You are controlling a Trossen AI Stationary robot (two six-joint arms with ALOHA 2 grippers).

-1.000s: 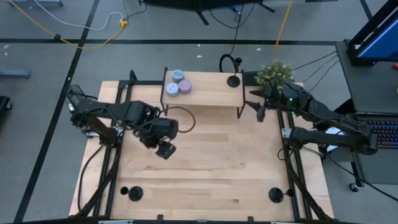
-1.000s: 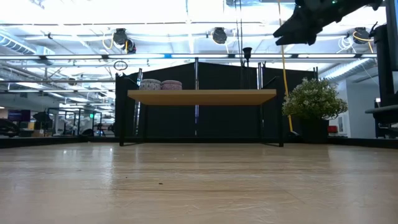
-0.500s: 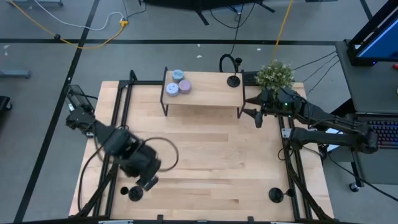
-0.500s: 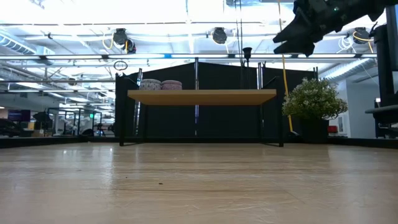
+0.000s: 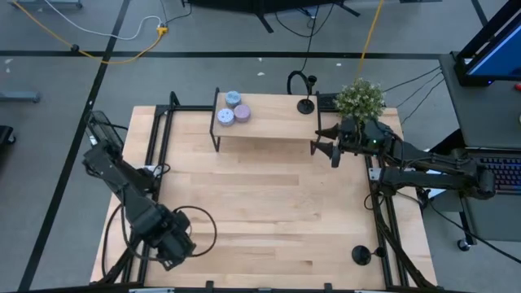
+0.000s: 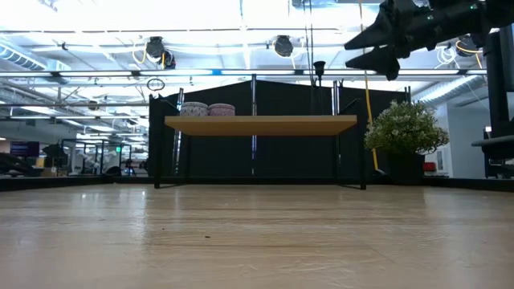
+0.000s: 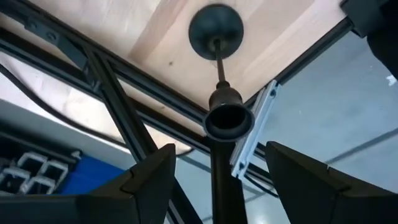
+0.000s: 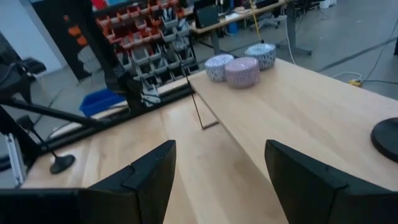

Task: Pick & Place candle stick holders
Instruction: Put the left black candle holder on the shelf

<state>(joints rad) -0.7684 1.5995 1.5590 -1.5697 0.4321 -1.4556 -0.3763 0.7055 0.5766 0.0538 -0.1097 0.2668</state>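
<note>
Candle stick holder (image 7: pixel 216 37) upright at table's (image 5: pixel 277 212) near-left corner | left gripper (image 5: pixel 172 248) above it, jaws apart, empty | right gripper (image 5: pixel 324 143) by shelf's (image 5: pixel 269 118) right end, jaws apart, empty

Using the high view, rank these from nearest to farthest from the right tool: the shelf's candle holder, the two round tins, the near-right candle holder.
From the right tool:
1. Shelf's candle holder, on the shelf's right end.
2. Round tins, on the shelf's left end.
3. Near-right candle holder, at the table's near-right corner.

left arm hiding corner holder (image 7: pixel 216 31), shelf holder (image 8: pixel 387 139) cut off
</note>
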